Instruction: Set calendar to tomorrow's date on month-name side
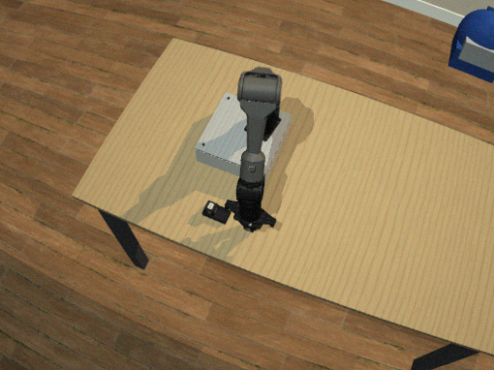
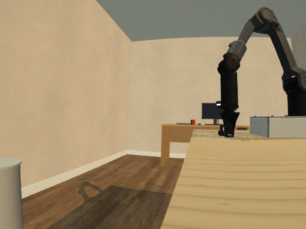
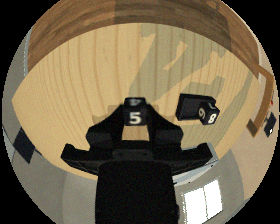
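Observation:
My gripper point(image 1: 250, 226) point(image 2: 229, 135) point(image 3: 135, 110) points down and is shut on a black cube point(image 3: 135, 119) with a white 5 facing the wrist camera. Another face of this cube shows a mark too foreshortened to read. The fingertips are at or just above the table top; I cannot tell whether the cube touches it. The small black tray point(image 1: 222, 215) point(image 3: 188, 107) stands on the table beside the gripper. The other black cube point(image 1: 210, 207) point(image 3: 210, 116) is at one end of the tray, showing an 8 and a 6 or 9. The month's name is not readable.
The light wooden table point(image 1: 387, 217) point(image 2: 240, 179) has an edge close beyond the gripper and tray. The arm stands on a pale box point(image 1: 218, 129) point(image 2: 285, 126) on the table. Shadows of the arm fall around the tray.

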